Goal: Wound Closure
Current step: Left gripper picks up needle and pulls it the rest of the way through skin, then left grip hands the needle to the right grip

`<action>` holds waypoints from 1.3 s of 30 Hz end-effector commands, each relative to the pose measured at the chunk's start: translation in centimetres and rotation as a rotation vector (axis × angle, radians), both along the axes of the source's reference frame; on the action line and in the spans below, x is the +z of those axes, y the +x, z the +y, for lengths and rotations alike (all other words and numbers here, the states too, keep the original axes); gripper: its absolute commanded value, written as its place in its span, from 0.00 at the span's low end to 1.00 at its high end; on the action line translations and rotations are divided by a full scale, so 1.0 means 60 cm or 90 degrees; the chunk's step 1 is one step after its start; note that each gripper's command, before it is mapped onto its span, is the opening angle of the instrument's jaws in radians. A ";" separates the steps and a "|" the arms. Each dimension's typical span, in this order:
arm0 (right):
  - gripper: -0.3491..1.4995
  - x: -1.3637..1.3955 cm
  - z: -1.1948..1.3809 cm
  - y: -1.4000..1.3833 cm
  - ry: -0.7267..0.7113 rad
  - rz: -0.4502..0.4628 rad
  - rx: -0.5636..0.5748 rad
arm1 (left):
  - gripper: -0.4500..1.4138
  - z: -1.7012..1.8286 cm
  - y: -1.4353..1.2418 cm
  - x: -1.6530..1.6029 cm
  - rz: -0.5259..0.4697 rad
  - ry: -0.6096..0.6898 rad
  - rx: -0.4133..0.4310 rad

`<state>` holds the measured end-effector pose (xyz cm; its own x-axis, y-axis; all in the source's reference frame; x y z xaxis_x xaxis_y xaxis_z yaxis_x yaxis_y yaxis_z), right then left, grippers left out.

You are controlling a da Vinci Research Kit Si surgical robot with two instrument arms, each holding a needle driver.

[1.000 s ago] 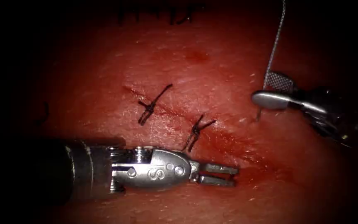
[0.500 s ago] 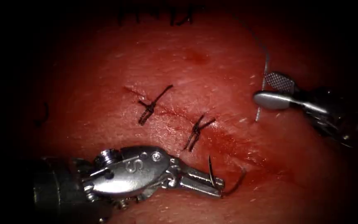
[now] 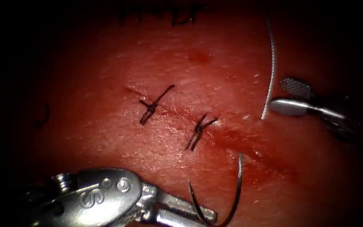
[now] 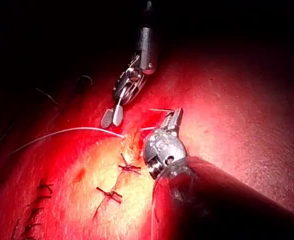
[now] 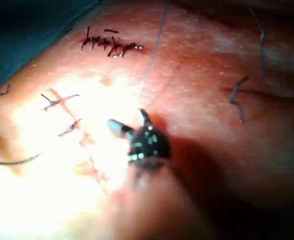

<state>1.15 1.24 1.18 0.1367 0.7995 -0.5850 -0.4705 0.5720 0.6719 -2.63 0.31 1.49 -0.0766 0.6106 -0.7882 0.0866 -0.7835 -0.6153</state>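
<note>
Left steel tool (image 3: 198,215), low in frame, I see clamped on the dark curved needle (image 3: 232,197), clear of tissue (image 3: 169,54); right tool (image 3: 288,96) gapes beside pale thread (image 3: 272,63).

A single letter "S" is stamped on the metal body of my left tool (image 3: 185,212), at the lower left of the endoscope view. Nothing else is readable.

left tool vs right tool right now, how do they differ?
The left tool has its jaws shut on the needle, gripping partway along the curve; the right tool has its jaws open and holds nothing, with the thread beside it. The left tool sits left of the cut, the right tool on its right. Both hover over the tissue.
</note>
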 end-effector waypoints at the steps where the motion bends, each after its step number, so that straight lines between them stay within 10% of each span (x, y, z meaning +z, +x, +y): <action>1: 0.44 0.0013 -0.0004 -0.0001 -0.045 -0.024 -0.015 | 0.00 0.0005 -0.0008 0.0003 0.004 -0.023 -0.007; 6: 0.87 0.0001 0.0030 -0.0005 -0.112 -0.108 -0.091 | 0.00 0.0054 -0.0007 -0.0018 0.055 -0.150 -0.058; 19: 0.76 -0.0085 0.0033 -0.0010 0.033 -0.043 -0.023 | 0.00 0.0137 -0.0028 0.0001 0.177 -0.352 -0.135; 27: 0.74 -0.0164 0.0022 0.0004 0.206 0.044 0.024 | 0.00 0.0076 -0.0051 0.0063 0.246 -0.415 -0.137; 31: 0.54 -0.0174 0.0010 0.0022 0.264 0.055 0.013 | 0.00 0.0052 -0.0067 0.0087 0.270 -0.432 -0.133; 39: 0.66 -0.0161 -0.0009 0.0073 0.340 0.041 0.009 | 0.00 0.0018 -0.0101 0.0109 0.296 -0.471 -0.110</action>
